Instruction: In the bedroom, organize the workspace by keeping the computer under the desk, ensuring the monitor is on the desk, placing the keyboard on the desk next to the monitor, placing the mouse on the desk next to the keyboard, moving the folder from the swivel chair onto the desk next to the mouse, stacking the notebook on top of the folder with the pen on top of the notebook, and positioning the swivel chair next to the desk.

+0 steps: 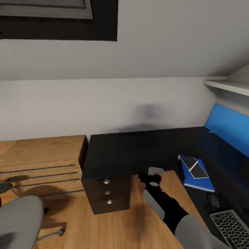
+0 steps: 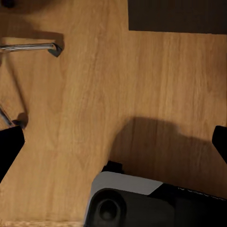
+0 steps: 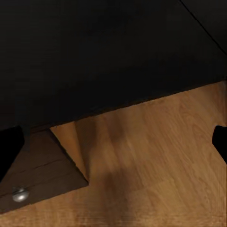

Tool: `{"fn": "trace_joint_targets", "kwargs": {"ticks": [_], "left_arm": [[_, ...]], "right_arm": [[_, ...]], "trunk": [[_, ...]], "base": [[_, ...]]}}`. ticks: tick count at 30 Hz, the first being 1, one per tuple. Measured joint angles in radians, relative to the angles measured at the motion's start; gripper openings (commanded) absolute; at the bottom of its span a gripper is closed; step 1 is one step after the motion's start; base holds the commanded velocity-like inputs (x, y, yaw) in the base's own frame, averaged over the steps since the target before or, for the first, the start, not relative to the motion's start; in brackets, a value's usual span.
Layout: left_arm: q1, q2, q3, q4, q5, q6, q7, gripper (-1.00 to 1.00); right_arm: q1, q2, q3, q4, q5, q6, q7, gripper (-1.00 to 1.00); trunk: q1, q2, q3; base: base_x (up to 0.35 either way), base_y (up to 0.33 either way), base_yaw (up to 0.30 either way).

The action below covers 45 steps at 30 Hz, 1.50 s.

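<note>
The black desk (image 1: 138,152) carries the blue folder (image 1: 199,180) on its right wing — the grey notebook (image 1: 194,168) lies on the folder with the white pen (image 1: 192,165) across it. Nearer along that wing sit the mouse (image 1: 213,200) and the keyboard (image 1: 232,226). The right tool (image 1: 152,176) hovers over the wood floor (image 1: 114,224), holding nothing; both tools' fingers stand wide apart. The swivel chair (image 1: 19,219) stands at lower left, beside the wooden chest (image 1: 41,166).

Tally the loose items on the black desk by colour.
Blue: 1, the folder
Grey: 1, the notebook
White: 1, the pen
Black or dark: 2, the mouse and the keyboard
Total: 5
</note>
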Motion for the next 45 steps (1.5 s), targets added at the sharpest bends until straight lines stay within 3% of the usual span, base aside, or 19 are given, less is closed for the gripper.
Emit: {"fn": "trace_joint_targets", "kwargs": {"ticks": [3,7,8,9,16,17,21,23,28,31,39,45], "left_arm": [[0.000,0.036,0.003,0.063,0.001,-0.003,-0.005,1.00],[0.000,0.050,0.004,0.132,0.002,-0.033,-0.008,1.00],[0.000,0.052,0.005,0.179,-0.001,-0.073,-0.009,1.00],[0.000,0.053,0.004,0.197,-0.002,-0.091,-0.009,1.00],[0.000,0.053,0.003,0.335,-0.003,-0.239,-0.010,1.00],[0.000,0.053,0.003,0.353,-0.002,-0.251,-0.010,1.00],[0.000,0.053,0.004,0.381,-0.002,-0.266,-0.010,1.00],[0.000,0.054,0.004,0.400,-0.001,-0.273,-0.010,1.00],[0.000,0.055,0.004,0.433,-0.001,-0.307,-0.010,1.00],[0.000,0.055,0.004,0.452,-0.001,-0.346,-0.010,1.00],[0.001,0.054,0.004,0.462,-0.001,-0.361,-0.009,1.00],[0.000,0.055,0.004,0.463,0.000,-0.364,-0.009,1.00]], "right_arm": [[0.089,0.006,0.003,0.060,0.064,-0.079,0.000,1.00],[0.192,0.007,0.001,0.150,0.163,-0.207,0.002,1.00],[0.225,0.006,0.000,0.215,0.202,-0.280,0.001,1.00],[0.235,0.007,0.000,0.247,0.213,-0.312,0.001,1.00],[0.267,0.024,0.002,0.586,0.245,-0.606,0.035,1.00],[0.268,0.029,0.000,0.653,0.244,-0.665,0.062,1.00],[0.269,0.037,0.000,0.772,0.243,-0.773,0.137,1.00],[0.270,0.037,-0.004,0.842,0.239,-0.832,0.213,1.00],[0.272,0.032,-0.006,0.883,0.225,-0.862,0.327,1.00],[0.272,0.031,-0.007,0.890,0.200,-0.868,0.360,1.00],[0.272,0.037,-0.006,0.892,0.143,-0.871,0.370,1.00],[0.274,0.037,-0.006,0.893,0.136,-0.871,0.371,1.00]], "trunk": [[0.000,0.000,0.002],[0.000,0.000,0.003],[0.000,0.000,0.003],[0.000,0.000,0.003],[0.000,0.000,0.003],[0.000,0.000,0.003],[0.000,0.000,0.003],[0.000,0.000,0.003],[0.000,0.000,0.003],[0.001,0.000,0.003],[0.001,0.000,0.003],[0.000,0.000,0.003]], "base": [[0.000,0.000,0.266],[0.000,0.000,0.275],[0.000,0.000,0.278],[0.000,0.000,0.278],[0.000,0.000,0.279],[0.000,0.000,0.279],[0.000,0.000,0.280],[0.000,0.000,0.280],[-0.031,0.000,0.280],[-0.212,0.000,0.281],[-0.290,0.000,0.282],[-0.063,0.000,0.282]]}}
